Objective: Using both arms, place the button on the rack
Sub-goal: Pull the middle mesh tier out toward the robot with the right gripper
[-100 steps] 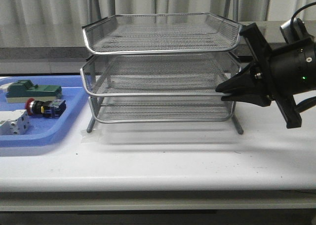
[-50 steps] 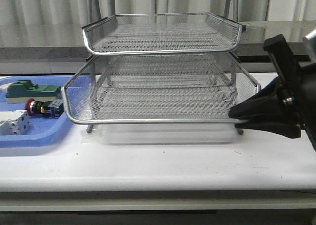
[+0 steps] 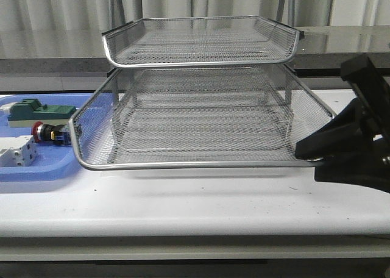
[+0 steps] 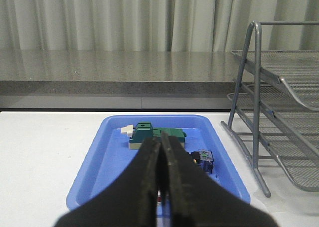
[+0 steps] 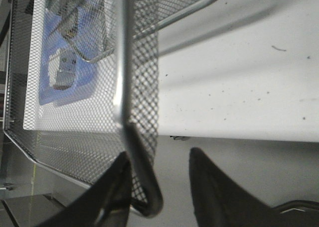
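The button (image 3: 50, 133), red-headed with a blue rear block, lies in the blue tray (image 3: 36, 168) left of the rack (image 3: 201, 43). The rack's middle tray (image 3: 195, 164) stands pulled far out to the front. My right gripper (image 3: 306, 151) is at that tray's front right corner. In the right wrist view this gripper (image 5: 159, 160) is open, with the tray's rim (image 5: 122, 62) passing just inside one finger. My left gripper (image 4: 161, 143) is shut and empty, held up in front of the blue tray (image 4: 99, 157). It partly hides the button (image 4: 203, 159).
A green block (image 3: 39, 112) and a white terminal block (image 3: 17, 151) share the blue tray with the button. The rack's top tray stays pushed in, and its metal frame legs (image 4: 256, 87) stand right of the blue tray. A grey counter and curtains run behind.
The rack's middle tray has slid out towards the front, from nearly closed to far extended. My right gripper has moved towards the front with its front right corner.
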### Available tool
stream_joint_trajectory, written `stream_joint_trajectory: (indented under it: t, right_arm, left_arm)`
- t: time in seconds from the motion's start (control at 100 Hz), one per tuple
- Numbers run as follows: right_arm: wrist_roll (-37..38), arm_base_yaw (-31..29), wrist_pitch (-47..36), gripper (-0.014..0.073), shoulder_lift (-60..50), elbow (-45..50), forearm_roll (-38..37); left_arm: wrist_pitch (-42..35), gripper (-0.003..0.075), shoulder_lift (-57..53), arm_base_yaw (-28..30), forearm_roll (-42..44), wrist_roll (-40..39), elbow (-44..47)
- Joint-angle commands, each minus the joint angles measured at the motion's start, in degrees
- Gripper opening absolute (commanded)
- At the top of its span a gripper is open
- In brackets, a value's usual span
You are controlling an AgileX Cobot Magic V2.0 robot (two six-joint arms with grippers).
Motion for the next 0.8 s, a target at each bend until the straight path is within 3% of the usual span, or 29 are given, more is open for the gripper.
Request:
stream_joint_trajectory:
  t: [0.0,0.21,0.35,0.61,0.79]
  right_arm:
    - [-1.4,0.1,2.5,0.0408,-2.9,-0.6,2.1]
    - [-1.1,0.1,2.0,0.0409,-8.4,-0.6,-2.3]
    - [3.7,0.1,0.4,0.0409,-12.3,-0.6,-8.4]
    - [20.3,0.1,-4.9,0.0409,-20.5,-0.8,-30.2]
    - [36.0,0.1,-5.4,0.0402,-26.8,-3.3,-48.1]
  left_arm:
    - [-5.0,-0.0020,-1.8,0.1,-0.4,-0.5,1.8]
    - [-5.0,-0.0020,-1.8,0.1,-0.4,-0.5,1.8]
    - [-5.0,-0.0020,-1.8,0.1,-0.4,-0.5,1.8]
    - [-5.0,-0.0020,-1.8,0.1,-0.4,-0.5,1.8]
    - [-5.0,-0.0020,-1.8,0.1,-0.4,-0.5,1.8]
